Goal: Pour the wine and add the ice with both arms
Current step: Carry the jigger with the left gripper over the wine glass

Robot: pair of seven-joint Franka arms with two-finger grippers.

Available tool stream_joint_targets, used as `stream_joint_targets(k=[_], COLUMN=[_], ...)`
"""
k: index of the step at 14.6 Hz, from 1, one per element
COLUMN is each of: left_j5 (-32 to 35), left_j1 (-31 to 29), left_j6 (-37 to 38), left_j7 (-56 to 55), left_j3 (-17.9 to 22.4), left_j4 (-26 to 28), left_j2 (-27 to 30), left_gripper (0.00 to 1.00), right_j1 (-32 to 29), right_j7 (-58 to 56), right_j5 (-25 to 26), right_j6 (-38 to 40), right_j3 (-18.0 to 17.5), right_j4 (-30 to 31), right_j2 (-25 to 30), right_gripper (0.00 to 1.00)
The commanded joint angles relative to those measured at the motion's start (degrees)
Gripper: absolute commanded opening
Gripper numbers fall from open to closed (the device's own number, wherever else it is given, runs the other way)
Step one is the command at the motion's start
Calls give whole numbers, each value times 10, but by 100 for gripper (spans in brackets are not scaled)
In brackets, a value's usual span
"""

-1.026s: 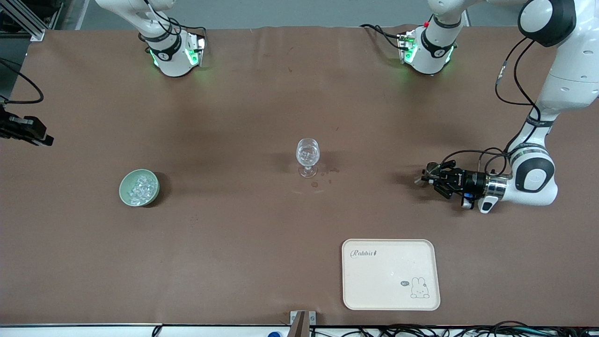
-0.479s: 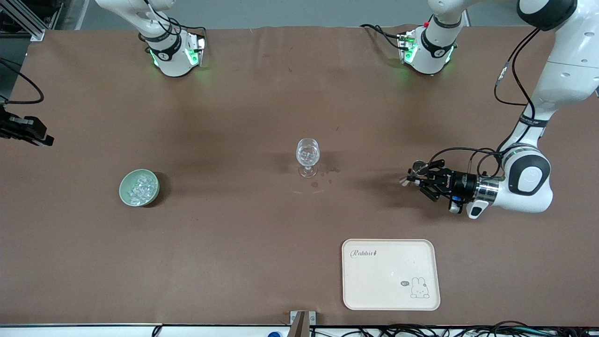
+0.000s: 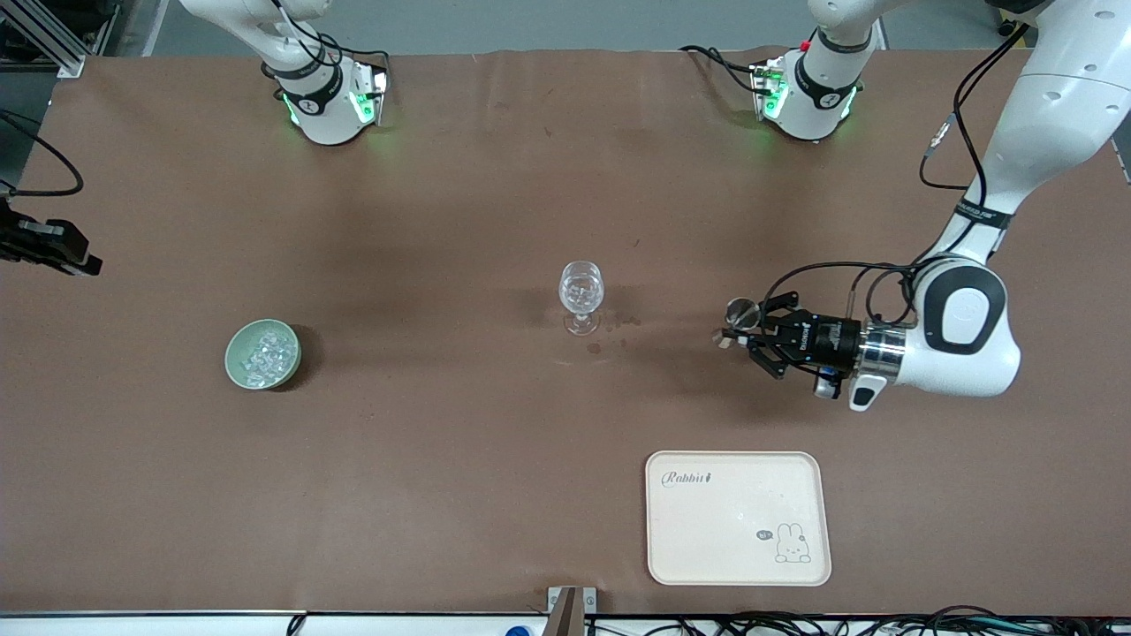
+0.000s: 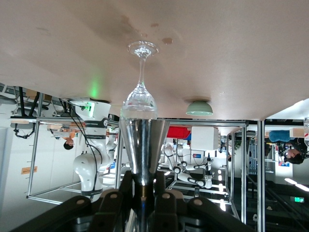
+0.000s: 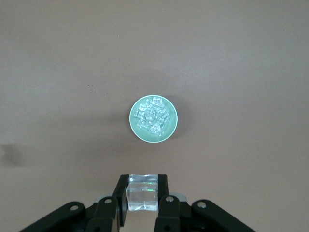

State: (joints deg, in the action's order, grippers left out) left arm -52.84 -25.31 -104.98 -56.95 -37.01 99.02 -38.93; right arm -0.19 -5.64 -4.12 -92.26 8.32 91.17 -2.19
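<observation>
A clear wine glass [image 3: 581,299] stands mid-table; it also shows in the left wrist view [image 4: 140,82]. My left gripper [image 3: 732,330] is well above the table toward the left arm's end. It is shut on a silver cone-shaped metal cup [image 3: 740,312], held upright. A pale green bowl [image 3: 231,360] of ice [image 3: 265,351] sits toward the right arm's end. My right gripper [image 5: 143,193] is high over the table beside the bowl [image 5: 169,130] and shut on one clear ice cube [image 5: 143,198]. This gripper is at the edge of the front view.
A cream tray [image 3: 738,517] with a rabbit print lies near the front camera's edge, nearer than my left gripper. Small wet spots [image 3: 610,331] mark the brown table by the glass. My right gripper hangs at the table's edge at the right arm's end.
My left gripper has moved along the table toward the wine glass with the metal cup in it. The glass, bowl and tray have not moved.
</observation>
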Motion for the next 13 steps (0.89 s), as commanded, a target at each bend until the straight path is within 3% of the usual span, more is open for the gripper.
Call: stream_joint_targets(k=[1, 9, 13], left_j5=[-11, -12, -12], left_j1=[-1, 42, 73], left_j6=[-50, -85, -110], left_j7=[-32, -75, -106], left_j3=[-27, -36, -37], left_j4=[41, 87, 88], left_j2=[38, 112, 120], left_gripper=[1, 1, 1], right_j1=[-2, -3, -2], right_j7=[2, 2, 2], right_j5=[7, 7, 7], right_j6=[3, 3, 3], right_j3=[-2, -2, -2], right_j4=[0, 0, 0], right_j2=[1, 1, 1], right_gripper=[4, 4, 5])
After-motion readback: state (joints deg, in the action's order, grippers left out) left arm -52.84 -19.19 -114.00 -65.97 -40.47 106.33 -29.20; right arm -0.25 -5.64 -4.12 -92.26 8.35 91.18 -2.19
